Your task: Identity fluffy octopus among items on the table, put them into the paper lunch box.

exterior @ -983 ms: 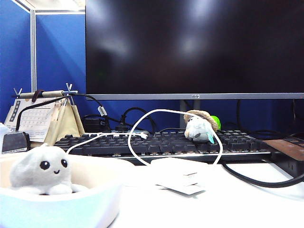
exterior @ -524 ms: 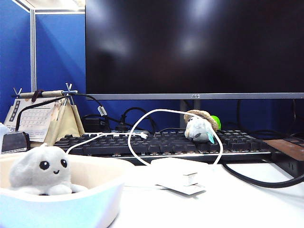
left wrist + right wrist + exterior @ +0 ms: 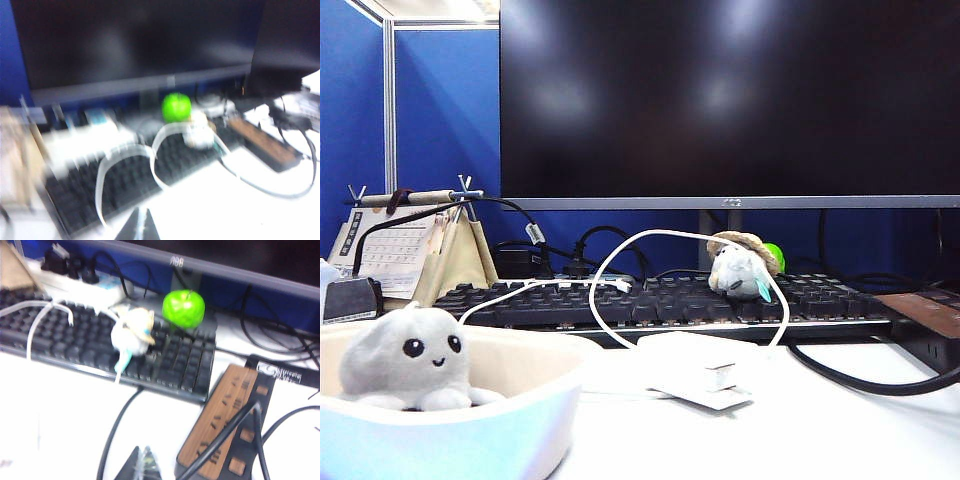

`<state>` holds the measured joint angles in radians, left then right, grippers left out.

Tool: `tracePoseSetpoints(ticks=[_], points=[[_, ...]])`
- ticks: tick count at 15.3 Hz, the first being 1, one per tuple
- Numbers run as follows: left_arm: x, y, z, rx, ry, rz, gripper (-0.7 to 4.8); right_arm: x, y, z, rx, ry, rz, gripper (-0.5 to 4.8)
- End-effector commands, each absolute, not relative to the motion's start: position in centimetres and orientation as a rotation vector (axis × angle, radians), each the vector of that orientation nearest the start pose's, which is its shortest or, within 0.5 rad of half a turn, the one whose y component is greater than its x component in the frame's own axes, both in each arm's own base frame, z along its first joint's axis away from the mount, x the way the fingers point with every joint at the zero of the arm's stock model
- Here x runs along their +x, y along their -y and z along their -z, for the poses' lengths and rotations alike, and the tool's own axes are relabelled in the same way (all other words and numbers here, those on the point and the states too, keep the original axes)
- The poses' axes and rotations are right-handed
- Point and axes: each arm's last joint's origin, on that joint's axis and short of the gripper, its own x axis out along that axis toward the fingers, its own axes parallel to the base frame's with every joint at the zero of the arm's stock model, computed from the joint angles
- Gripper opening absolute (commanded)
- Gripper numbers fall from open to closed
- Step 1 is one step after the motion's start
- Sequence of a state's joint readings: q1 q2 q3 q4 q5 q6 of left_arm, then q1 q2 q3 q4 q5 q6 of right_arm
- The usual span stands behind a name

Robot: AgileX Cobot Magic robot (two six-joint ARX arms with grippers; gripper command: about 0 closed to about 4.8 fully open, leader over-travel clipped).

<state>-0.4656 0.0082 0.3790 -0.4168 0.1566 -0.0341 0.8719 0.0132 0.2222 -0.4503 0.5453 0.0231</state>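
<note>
Octopus: fluffy octopus, light grey with bead eyes and a small smile, sits inside the paper lunch box at lower left of the exterior view, facing the camera, upright. Box is cream-white with a thick rim, on the white table. No arm shows in the exterior view. Black keyboard runs across the middle under a dark monitor; hat plush rests on the keyboard right of centre, a white cable loops over the keys, and a white adapter lies on the table in front. Desk calendar at left. Left gripper is at the bottom edge of the blurred left wrist view, only its dark tip in frame, fingers look drawn together, nothing between them. Right gripper likewise at the bottom edge of its view, fingers closed, empty, above bare table near a black cable. Green apple behind the keyboard, wood-topped power strip at lower right.
</note>
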Motion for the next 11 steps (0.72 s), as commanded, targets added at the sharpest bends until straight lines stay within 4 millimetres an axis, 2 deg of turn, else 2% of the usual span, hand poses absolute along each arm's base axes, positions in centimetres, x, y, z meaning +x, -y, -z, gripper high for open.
tracePoseSetpoints(ticks=[1,7,11], points=[[5.6,3.3,-23.6,-0.103,-0.097,0.622,-0.04,6.0,-4.8,-19.2,-0.127,-0.182,-0.323,-0.06],[7.2,4.1,-19.5,-0.082,-0.155,0.619,-0.04,6.0,-4.8,-19.2,-0.129,-0.183,-0.325,-0.06],[7.3,4.2,-18.1,-0.071,-0.238,0.613,-0.04,6.0,-4.8,-19.2,-0.128,-0.183,-0.325,-0.06]])
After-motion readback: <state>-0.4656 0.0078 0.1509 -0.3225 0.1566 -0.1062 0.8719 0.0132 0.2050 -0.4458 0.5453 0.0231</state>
